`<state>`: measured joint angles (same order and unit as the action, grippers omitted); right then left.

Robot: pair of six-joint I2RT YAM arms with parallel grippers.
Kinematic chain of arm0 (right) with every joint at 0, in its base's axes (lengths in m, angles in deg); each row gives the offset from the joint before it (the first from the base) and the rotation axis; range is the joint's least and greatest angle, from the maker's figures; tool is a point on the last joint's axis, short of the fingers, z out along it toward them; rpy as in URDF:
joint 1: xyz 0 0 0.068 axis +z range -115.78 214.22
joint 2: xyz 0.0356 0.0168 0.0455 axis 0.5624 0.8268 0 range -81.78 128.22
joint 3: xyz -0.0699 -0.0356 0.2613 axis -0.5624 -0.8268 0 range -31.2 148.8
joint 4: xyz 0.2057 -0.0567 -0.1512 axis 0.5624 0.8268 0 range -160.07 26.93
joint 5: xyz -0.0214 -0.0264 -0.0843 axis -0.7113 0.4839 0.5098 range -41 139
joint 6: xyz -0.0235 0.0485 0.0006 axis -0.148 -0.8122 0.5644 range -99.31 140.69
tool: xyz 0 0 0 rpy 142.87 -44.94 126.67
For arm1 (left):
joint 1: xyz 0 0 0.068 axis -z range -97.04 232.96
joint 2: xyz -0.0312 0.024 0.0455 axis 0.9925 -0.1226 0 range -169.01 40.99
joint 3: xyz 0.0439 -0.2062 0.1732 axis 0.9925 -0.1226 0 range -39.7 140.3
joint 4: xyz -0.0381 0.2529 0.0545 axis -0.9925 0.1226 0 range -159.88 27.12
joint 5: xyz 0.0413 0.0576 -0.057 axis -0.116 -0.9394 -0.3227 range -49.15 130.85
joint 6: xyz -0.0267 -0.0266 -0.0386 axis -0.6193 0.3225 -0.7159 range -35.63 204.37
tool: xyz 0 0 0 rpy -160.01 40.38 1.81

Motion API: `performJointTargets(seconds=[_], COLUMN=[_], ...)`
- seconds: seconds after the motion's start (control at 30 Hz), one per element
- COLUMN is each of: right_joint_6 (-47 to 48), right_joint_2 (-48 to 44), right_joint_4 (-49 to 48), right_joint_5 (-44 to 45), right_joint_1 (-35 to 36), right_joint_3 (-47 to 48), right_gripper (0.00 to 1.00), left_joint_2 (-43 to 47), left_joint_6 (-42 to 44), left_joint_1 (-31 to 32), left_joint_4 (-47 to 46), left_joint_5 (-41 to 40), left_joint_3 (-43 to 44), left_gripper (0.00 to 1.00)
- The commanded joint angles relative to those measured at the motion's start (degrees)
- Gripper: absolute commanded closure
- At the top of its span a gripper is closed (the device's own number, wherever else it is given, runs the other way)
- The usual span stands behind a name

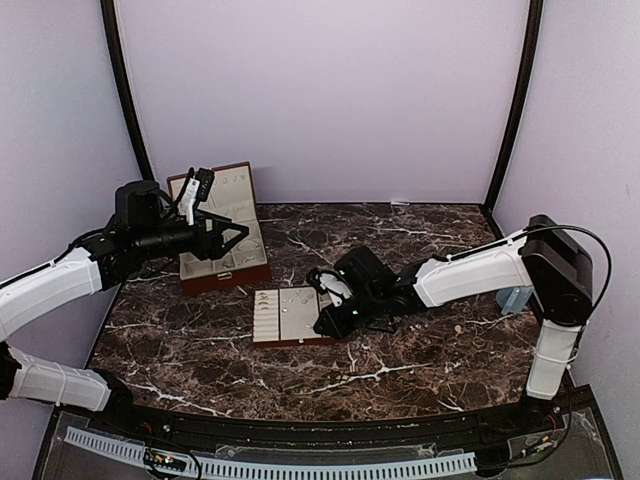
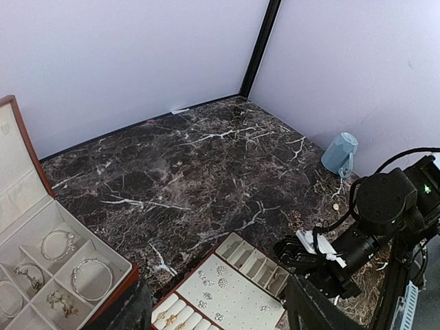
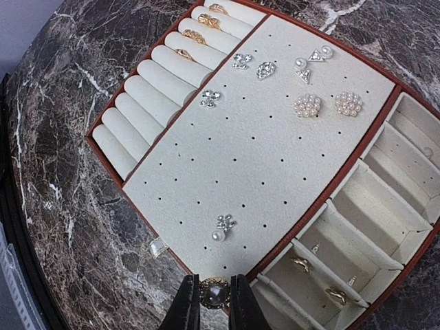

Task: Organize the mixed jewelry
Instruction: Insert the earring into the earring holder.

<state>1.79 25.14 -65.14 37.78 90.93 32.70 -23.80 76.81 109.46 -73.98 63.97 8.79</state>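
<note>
Mixed jewelry (image 3: 307, 105) is mostly seated in the tray (image 3: 261, 158): studs on the perforated panel, rings on the rolls at 11 o'clock, small gold pieces in compartments at 5 o'clock. A few loose bits (image 2: 295, 221) lie on the table (image 1: 400, 380) at 2 o'clock of the tray. One round piece (image 3: 214, 294), glassy centre in a beaded rim, is pinched by the right gripper (image 3: 210, 306) at the tray's 6 o'clock edge. Left gripper (image 1: 232, 240) is spread wide and empty over the box (image 1: 225, 275). Risks: the small, hard piece may squirt from the smooth fingers or fall outside the rim. The fingers could also catch the raised rim and shove the tray. Lining looks soft and suede-like; the marble is glossy and veined.
</note>
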Motion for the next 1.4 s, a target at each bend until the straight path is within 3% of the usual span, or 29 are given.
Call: performJointTargets(seconds=[0.0, 1.37], right_joint_6=[0.5, 1.1], right_joint_2=[1.1, 2.6], right_joint_4=[0.2, 1.0], right_joint_5=[1.4, 7.0], right_joint_1=[0.4, 1.0], right_joint_3=[1.9, 2.6], right_gripper=[0.91, 0.92], left_joint_2=[1.2, 2.0], left_joint_6=[0.4, 0.5], left_joint_1=[-0.1, -0.1], left_joint_4=[0.4, 0.2], left_joint_5=[0.0, -0.1], left_joint_3=[1.0, 0.8], left_gripper=[0.30, 0.30])
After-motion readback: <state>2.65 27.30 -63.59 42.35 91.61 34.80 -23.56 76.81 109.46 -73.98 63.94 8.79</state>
